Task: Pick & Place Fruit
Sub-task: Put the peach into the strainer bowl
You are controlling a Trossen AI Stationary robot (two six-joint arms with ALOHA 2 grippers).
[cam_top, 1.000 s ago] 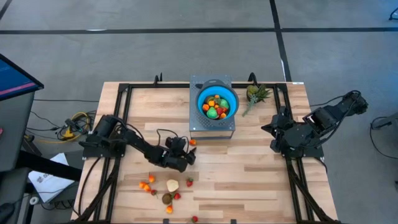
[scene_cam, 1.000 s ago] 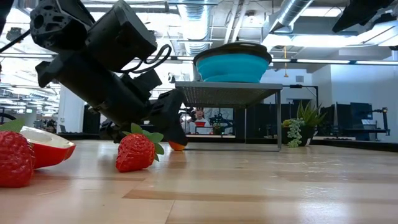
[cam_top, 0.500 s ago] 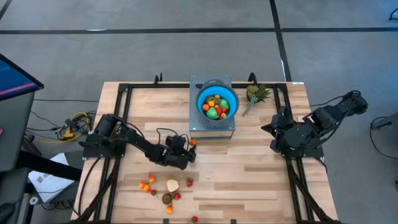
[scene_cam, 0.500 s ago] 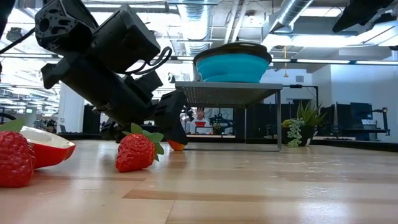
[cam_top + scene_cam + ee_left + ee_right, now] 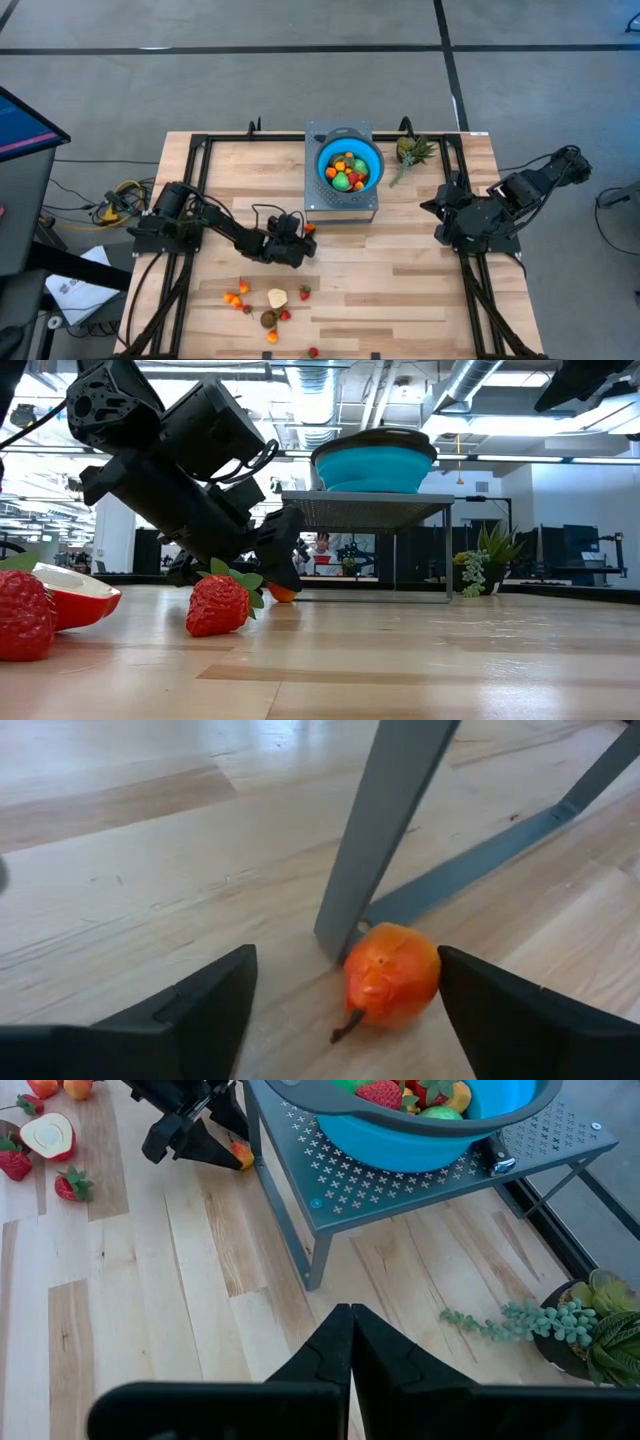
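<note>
With its fingers spread wide and empty, the left gripper point(image 5: 340, 1010) sits low over the table point(image 5: 400, 270), bracketing an orange fruit point(image 5: 391, 973) that rests against a leg of the grey stand point(image 5: 340, 205) holding the blue bowl point(image 5: 350, 165). Judgement: advance until the fruit sits centred between the pads, keep the far finger off the leg, then close gently since the round toy may roll. Loose fruit point(image 5: 270, 300) remains nearer the front edge. The right gripper point(image 5: 350, 1345), pressed closed, waits at the table's right side.
</note>
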